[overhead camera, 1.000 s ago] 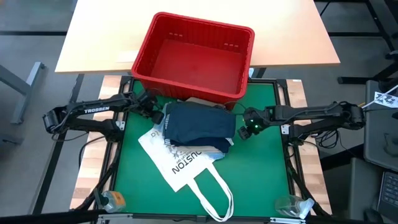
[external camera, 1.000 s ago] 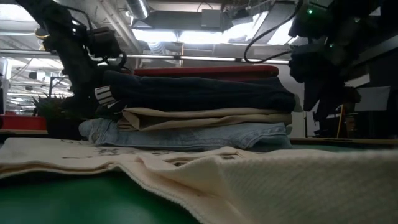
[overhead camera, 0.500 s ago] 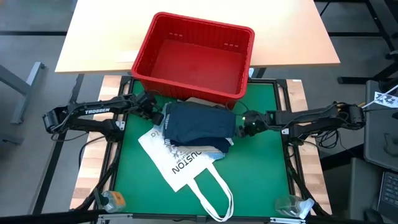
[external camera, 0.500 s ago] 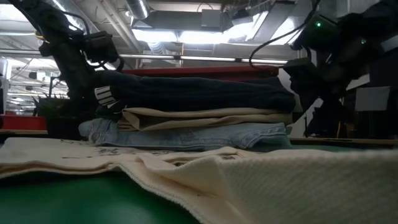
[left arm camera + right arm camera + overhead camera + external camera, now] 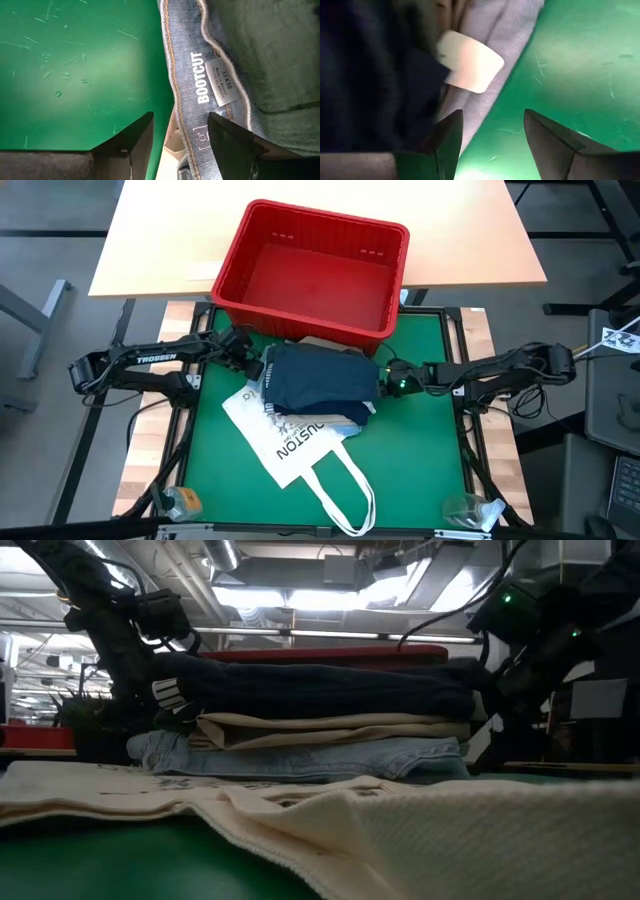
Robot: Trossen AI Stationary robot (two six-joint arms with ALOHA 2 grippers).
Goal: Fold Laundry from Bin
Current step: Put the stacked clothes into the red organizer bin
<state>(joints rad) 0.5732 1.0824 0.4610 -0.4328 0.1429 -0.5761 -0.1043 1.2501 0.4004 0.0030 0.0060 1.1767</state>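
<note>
Bin (image 5: 318, 275) sits empty at the far side of the table (image 5: 420, 440); laundry (image 5: 320, 385) stacked folded just near it; my left hand (image 5: 252, 365) and right hand (image 5: 385, 383) flank the stack, both released, little left.

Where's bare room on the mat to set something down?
Free: the green mat right of the tote bag, and the strip left of it. The red bin is empty. Crowded: the middle, where the clothes stack sits with the left pincer and right pincer at its ends, both open.
</note>
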